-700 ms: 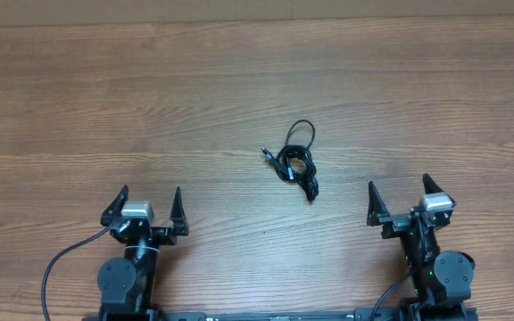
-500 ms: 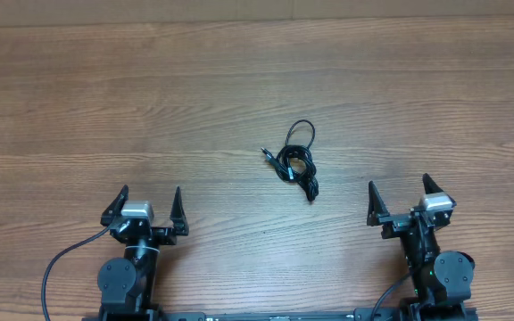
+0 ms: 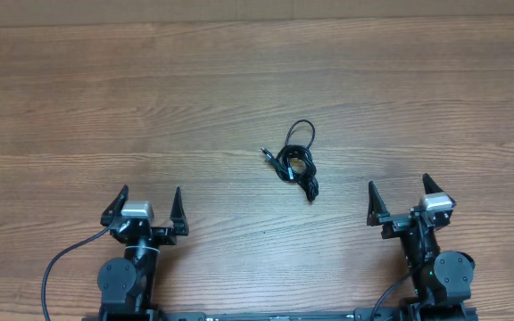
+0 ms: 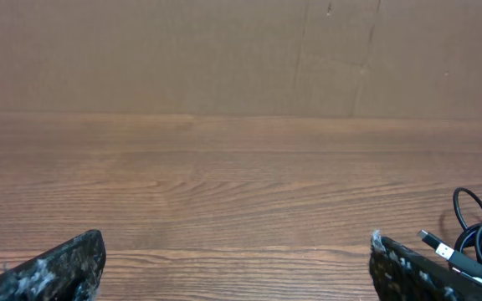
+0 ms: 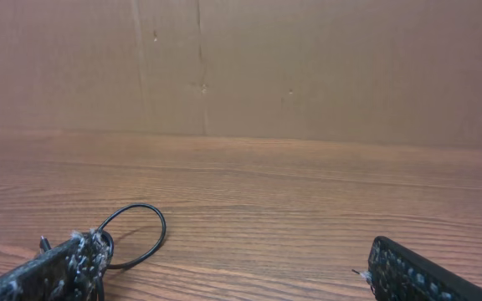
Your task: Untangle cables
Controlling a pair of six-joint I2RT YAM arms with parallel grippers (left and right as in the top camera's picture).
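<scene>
Overhead: one cables (image 3: 298,163) bunch, mid-desk (image 3: 194,89), slightly toward the right edge; cord count unclear. Two pincers at the near edge: left pincer (image 3: 150,191) and right pincer (image 3: 398,182), both wide, empty. Left wrist: bunch at frame right, one plug (image 4: 443,248) visible. Right wrist: only one loop shows, low left.

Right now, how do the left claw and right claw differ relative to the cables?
The left claw sits farther from the cables than the right claw. The left claw's camera shows a plug end at its right edge; the right claw's shows mainly a loop at lower left. Both are open, empty and apart from the cables.
</scene>
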